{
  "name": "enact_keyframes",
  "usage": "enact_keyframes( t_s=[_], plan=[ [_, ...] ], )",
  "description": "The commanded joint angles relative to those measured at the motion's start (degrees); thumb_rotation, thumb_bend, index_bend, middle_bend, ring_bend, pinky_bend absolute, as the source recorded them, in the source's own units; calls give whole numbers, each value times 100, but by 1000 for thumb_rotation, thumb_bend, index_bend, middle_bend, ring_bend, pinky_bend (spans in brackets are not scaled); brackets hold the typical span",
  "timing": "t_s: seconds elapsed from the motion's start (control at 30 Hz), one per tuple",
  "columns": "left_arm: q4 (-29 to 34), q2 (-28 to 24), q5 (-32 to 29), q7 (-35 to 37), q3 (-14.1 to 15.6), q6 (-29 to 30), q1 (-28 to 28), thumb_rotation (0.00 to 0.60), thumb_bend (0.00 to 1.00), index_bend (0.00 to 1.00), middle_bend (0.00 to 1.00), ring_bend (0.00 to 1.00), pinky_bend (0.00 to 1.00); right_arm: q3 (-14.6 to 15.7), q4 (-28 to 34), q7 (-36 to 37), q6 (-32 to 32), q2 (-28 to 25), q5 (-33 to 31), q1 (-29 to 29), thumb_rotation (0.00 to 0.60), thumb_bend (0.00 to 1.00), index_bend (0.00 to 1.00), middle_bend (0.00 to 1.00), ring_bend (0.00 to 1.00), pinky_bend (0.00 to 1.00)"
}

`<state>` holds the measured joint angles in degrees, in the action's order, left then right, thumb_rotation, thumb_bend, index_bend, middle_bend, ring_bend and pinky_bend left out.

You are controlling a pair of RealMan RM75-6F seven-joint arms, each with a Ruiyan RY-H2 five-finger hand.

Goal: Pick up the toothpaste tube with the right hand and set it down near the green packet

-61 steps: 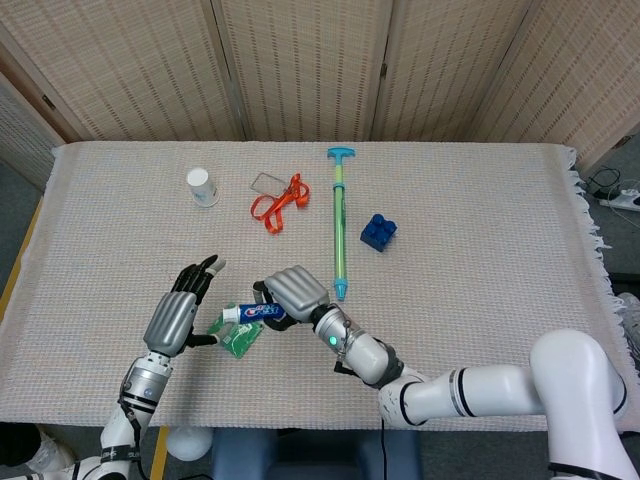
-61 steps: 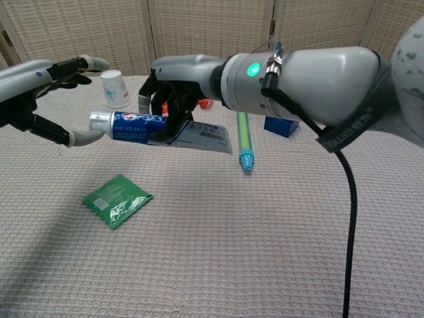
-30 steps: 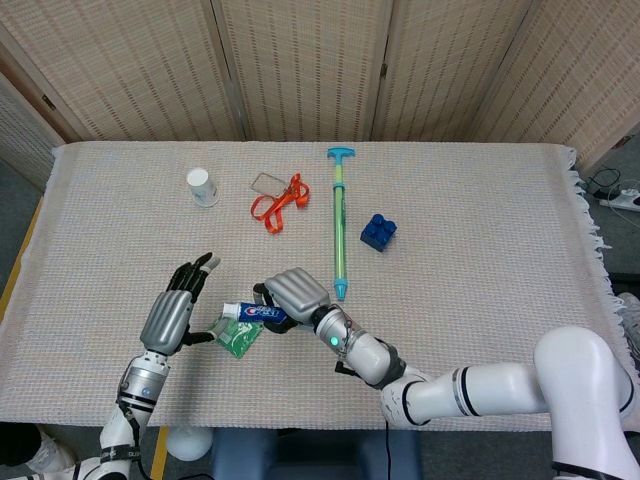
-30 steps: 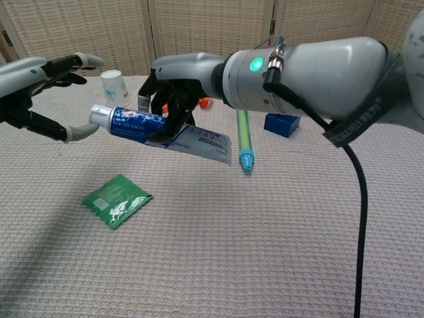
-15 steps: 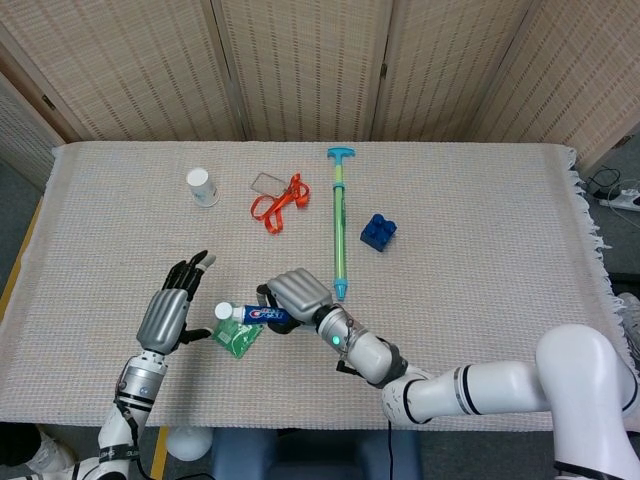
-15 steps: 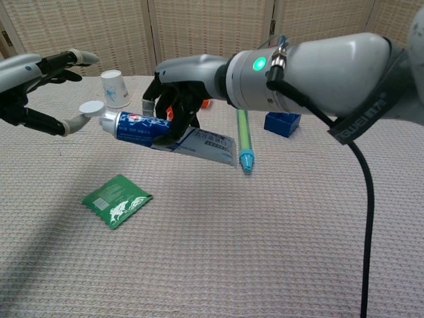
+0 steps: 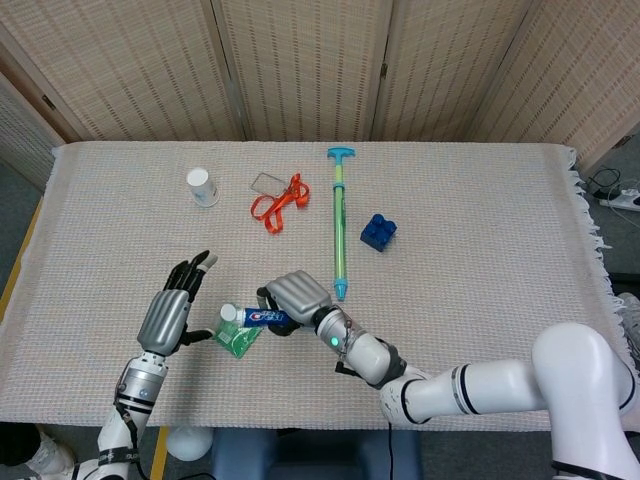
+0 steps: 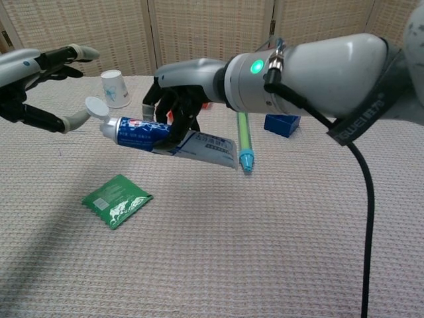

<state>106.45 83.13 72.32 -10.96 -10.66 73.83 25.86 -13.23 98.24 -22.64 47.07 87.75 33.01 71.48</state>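
Note:
My right hand (image 7: 292, 296) (image 8: 177, 101) grips the blue and white toothpaste tube (image 7: 254, 317) (image 8: 165, 136) and holds it in the air, white cap pointing left. In the head view the tube hangs over the green packet (image 7: 236, 340); in the chest view the green packet (image 8: 116, 200) lies flat on the cloth, below and left of the tube. My left hand (image 7: 172, 312) (image 8: 36, 86) hovers to the left with fingers spread and nothing in it, close to the tube's cap.
A white paper cup (image 7: 202, 186) stands at the back left. An orange lanyard with a clear badge (image 7: 277, 201), a long green and blue syringe toy (image 7: 339, 225) and a blue brick (image 7: 378, 231) lie in the middle. The woven tablecloth (image 7: 480, 240) covers the table.
The right hand has drawn the tube slightly right and lower. The tube's cap has flipped open beside the left hand's thumb, and the left hand has barely moved.

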Motion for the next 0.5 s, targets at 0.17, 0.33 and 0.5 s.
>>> enact_keyframes(
  t_s=[0.17,0.33,0.5],
  plan=[
    [97,-20,49,1,12,-14,13,600,450,0,42,115,0,64,-25,-99,38,80,-64,73,600,822,751,697,765,585],
    [120,-62,35,-3,26,-22,1,600,449,0,42,114,0,85,31,-107,85,46,-25,59,600,822,751,697,765,585],
    [57,-230,-9,79,15,-16,-53,600,450,0,42,114,0,251,201,-192,104,-230,28,-33,600,822,751,697,766,585]
  ],
)
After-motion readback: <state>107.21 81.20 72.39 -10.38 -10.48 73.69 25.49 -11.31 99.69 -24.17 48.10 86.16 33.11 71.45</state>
